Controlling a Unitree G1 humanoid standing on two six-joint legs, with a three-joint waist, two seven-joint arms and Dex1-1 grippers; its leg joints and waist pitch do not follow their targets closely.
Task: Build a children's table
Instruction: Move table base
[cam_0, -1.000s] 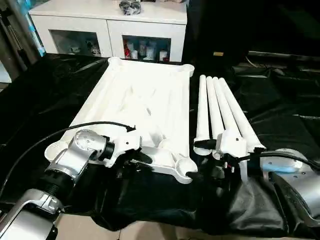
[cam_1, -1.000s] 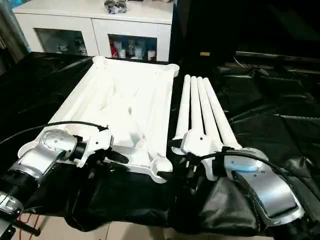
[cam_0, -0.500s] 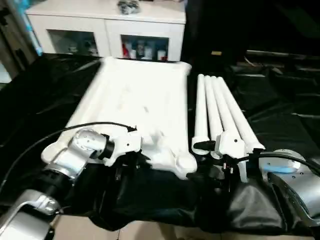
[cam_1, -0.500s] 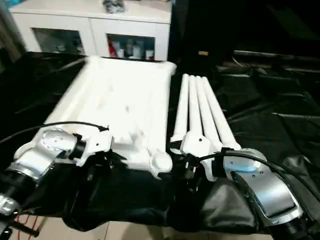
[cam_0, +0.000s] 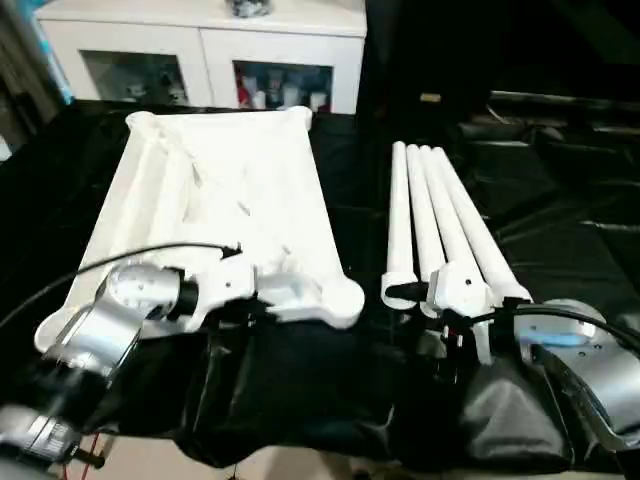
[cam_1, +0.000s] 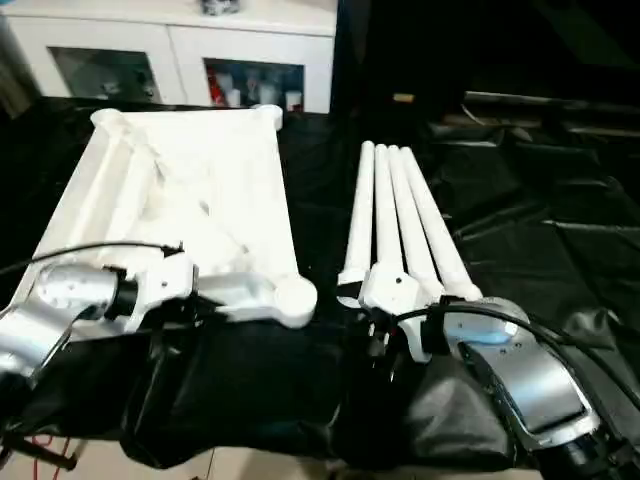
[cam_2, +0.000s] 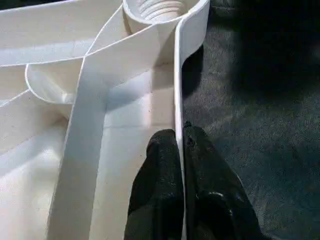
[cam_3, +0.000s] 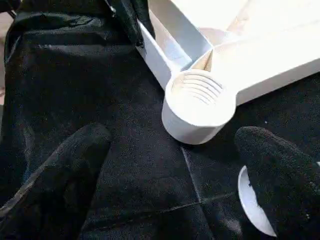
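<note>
Pinching the tabletop (cam_0: 215, 190) rim wall with my left gripper (cam_2: 179, 145) to reposition it; right gripper (cam_3: 172, 165) spread wide, empty, beside the legs (cam_0: 440, 215) at the bench's near edge.

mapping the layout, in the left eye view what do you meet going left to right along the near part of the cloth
left end effector → tabletop → legs → right arm

left hand (cam_2: 179, 150) pinching tabletop (cam_2: 90, 100) rim, threaded corner socket (cam_2: 160, 10)
</note>
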